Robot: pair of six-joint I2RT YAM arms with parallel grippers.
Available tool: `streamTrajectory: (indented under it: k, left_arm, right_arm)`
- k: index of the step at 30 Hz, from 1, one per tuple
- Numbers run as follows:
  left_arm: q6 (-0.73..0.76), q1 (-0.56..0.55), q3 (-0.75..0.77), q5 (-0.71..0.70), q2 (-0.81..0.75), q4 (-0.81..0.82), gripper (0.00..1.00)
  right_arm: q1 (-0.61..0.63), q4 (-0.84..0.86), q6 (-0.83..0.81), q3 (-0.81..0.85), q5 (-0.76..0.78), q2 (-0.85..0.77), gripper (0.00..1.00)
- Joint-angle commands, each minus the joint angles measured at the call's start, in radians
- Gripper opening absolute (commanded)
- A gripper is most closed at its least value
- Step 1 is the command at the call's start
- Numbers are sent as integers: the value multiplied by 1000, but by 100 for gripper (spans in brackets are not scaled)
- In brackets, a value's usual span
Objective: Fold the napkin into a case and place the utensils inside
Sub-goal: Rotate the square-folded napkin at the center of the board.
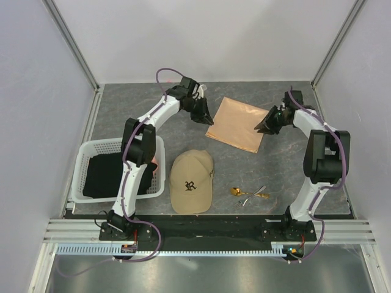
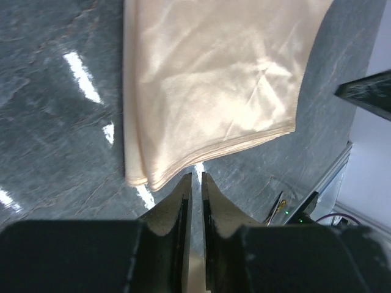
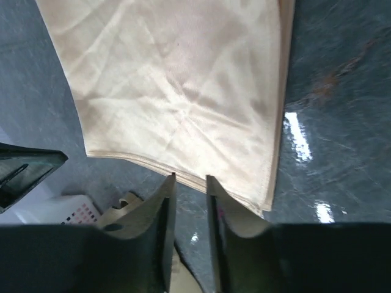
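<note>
The peach-orange napkin (image 1: 238, 124) lies folded flat on the grey table, behind the middle. My left gripper (image 1: 208, 117) hangs at its left corner. In the left wrist view the napkin (image 2: 208, 79) ends just beyond that gripper (image 2: 197, 177), whose jaws stand almost together with nothing between them. My right gripper (image 1: 261, 128) is at the napkin's right edge. In the right wrist view it (image 3: 190, 178) is open, tips at the layered hem of the napkin (image 3: 183, 85), holding nothing. The utensils (image 1: 249, 195), a gold spoon (image 1: 235, 191) and silvery pieces, lie near the front right.
A tan baseball cap (image 1: 191, 181) sits front centre, left of the utensils. A white basket (image 1: 82, 160) holding a black cloth (image 1: 107, 174) stands at the front left, under the left arm. Walls close the table at the back and both sides.
</note>
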Motion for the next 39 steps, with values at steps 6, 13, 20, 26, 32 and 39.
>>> streamTrajectory:
  k: [6,13,20,26,32,39]
  left_arm:
    - [18,0,-24,27,41,14,17]
    - [106,3,-8,-42,86,-71,16]
    - [98,2,10,-39,81,-71,16]
    - [100,2,-28,-44,75,-72,15]
    - [97,2,-44,-59,72,-71,14]
    - [83,2,-31,-62,92,-71,13]
  right_arm:
    - [36,183,42,-173,-107,83,15]
    - [-24,186,99,-71,-179,65,23]
    - [-51,183,106,129,-168,193,32]
    - [-60,207,132,292,-142,336,29]
    - [-99,212,123,393,-134,431,19]
    - [-149,209,83,450,-122,511,15]
